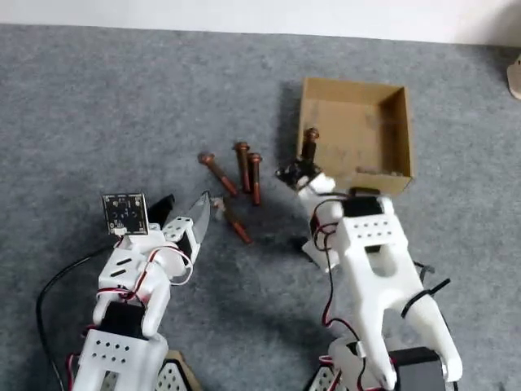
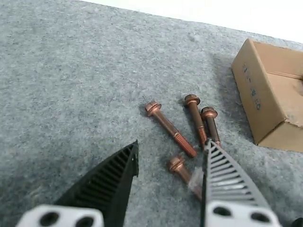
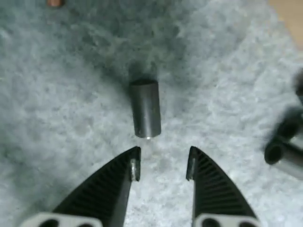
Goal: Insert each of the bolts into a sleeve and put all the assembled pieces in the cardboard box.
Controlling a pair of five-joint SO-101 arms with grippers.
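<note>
Several copper bolts lie on the grey carpet: three close together [image 1: 244,167] [image 2: 195,118] and one apart [image 1: 234,224] [image 2: 182,170]. My left gripper [image 1: 189,204] [image 2: 171,146] is open just short of the single bolt, whose shaft runs under one finger. A dark grey sleeve [image 3: 146,109] lies in front of my right gripper [image 1: 297,173] [image 3: 164,153], which is open and apart from it. More dark sleeves [image 3: 284,146] lie to one side. The cardboard box [image 1: 395,138] [image 2: 272,94] stands behind. A bolt in a dark sleeve [image 1: 310,145] leans at its left wall.
Grey carpet [image 1: 98,106] covers the table, with free room to the left of the bolts and in front of them. The right arm's white body [image 1: 374,252] stretches from the front edge toward the box.
</note>
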